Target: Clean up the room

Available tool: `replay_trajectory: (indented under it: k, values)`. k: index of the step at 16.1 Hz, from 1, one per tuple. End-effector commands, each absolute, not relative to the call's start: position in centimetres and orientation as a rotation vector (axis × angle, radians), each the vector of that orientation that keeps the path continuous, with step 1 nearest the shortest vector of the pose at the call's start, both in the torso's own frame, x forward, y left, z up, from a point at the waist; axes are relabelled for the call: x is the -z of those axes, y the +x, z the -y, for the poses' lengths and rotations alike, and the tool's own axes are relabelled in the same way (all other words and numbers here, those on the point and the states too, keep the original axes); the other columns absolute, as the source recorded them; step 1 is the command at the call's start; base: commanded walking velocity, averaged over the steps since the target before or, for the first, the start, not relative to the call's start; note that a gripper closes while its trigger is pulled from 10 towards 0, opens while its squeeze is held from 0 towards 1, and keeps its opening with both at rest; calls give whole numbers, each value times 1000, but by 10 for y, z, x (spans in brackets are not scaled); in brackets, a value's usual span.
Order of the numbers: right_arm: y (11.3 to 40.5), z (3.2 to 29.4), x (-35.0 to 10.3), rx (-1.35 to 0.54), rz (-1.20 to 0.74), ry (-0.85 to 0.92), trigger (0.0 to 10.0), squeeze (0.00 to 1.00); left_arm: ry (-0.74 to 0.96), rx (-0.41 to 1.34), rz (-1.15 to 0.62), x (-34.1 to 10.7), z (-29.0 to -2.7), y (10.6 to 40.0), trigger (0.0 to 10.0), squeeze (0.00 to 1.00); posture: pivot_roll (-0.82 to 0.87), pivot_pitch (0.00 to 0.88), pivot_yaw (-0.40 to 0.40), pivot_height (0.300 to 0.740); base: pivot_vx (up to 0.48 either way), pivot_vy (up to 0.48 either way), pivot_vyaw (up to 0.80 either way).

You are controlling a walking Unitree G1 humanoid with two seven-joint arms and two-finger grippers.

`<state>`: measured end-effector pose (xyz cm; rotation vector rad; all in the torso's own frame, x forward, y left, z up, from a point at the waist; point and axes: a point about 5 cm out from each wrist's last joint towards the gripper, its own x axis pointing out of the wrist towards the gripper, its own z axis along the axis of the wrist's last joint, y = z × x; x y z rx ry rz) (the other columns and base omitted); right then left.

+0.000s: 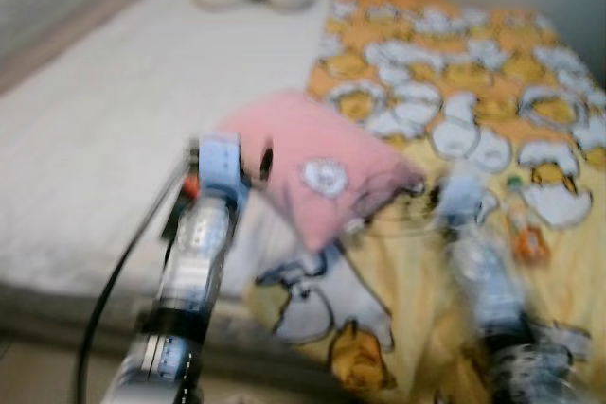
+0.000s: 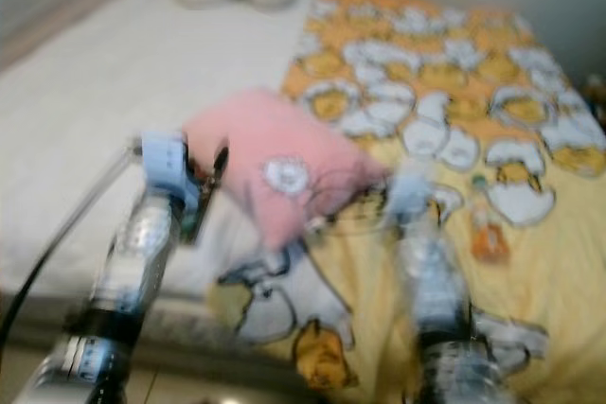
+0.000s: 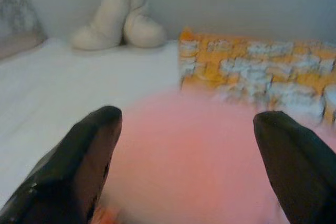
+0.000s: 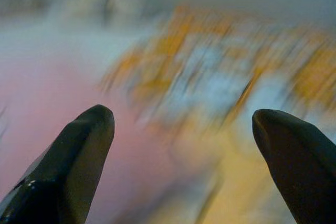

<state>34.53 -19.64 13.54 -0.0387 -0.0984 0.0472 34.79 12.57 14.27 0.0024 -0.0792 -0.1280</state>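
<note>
Two silver arms reach up from the bottom of the head views, one at lower left and one at lower right, both fuzzy with blur. At the end of the left arm, the left pincer [image 3: 186,124] has its two black fingers [image 3: 86,156] spread wide apart, with nothing between them. The right pincer [image 4: 181,124] is spread wide too, and it holds nothing.

Past the arms, in the middle of the head views, a pink pillow [image 1: 322,172] lies on the bed [image 1: 104,130]. Its right side rests on a yellow blanket [image 1: 473,111] with white and orange cartoon shapes, which covers the right half of the picture. The left wrist view shows the pink pillow right in front of the left pincer, low in the frame. The right wrist view is very blurry, with pink at lower left and yellow and orange on the right.

Far back, at the top of the frame, a cream soft toy [image 3: 118,19] sits on the white sheet against the wall.
</note>
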Motion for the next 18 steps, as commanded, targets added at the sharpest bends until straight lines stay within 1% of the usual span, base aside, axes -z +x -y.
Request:
replay_trajectory:
  k: [1,2,3,4,5,6,7,9,10,11,13,16,18]
  values:
    - [359,209,-162,-47,131,-40,10000,0,-77,87,-62,-134,-125,356,10000,0,-17,0,-14,740,0,0,0]
    - [384,206,-183,-181,29,-49,10000,0,-255,60,-196,-138,-130,370,10000,0,-16,0,-6,740,0,0,0]
    - [388,205,-184,-210,-10,-53,10000,0,-280,55,-244,-136,-131,372,10000,0,-12,0,-8,740,0,0,0]
    - [392,201,-179,-268,-106,-88,10000,0,-367,58,-335,-129,-135,375,10000,0,12,0,-17,740,0,0,0]
    - [394,199,-175,-292,-146,-90,10000,0,-407,62,-371,-125,-136,376,10000,0,18,0,-21,740,0,0,0]
    - [395,196,-167,-321,-223,-55,10000,0,-506,54,-436,-116,-138,377,10000,0,28,0,-25,740,0,0,0]
    - [396,196,-163,-304,-259,-12,10000,0,-591,36,-466,-113,-140,378,10000,0,42,0,-19,740,0,0,0]
    - [398,198,-164,-275,-270,-14,10000,0,-644,17,-471,-116,-143,380,10000,0,48,0,-7,740,0,0,0]
    - [401,199,-173,-270,-248,-10,10000,0,-714,42,-447,-126,-141,383,10000,0,57,0,-8,740,0,0,0]
    - [403,199,-178,-267,-229,-12,10000,0,-737,62,-439,-131,-139,384,10000,0,62,0,-11,740,0,0,0]
    - [407,196,-186,-256,-198,7,10000,0,-802,81,-458,-132,-133,382,10000,0,104,38,-42,740,0,0,0]
    - [405,196,-175,-192,-229,60,10000,0,-861,97,-537,-120,-116,371,10000,0,158,90,-71,740,0,0,0]
    - [404,205,-171,-98,-227,52,10000,0,-910,114,-566,-115,-103,365,10000,0,167,121,-76,740,0,0,0]
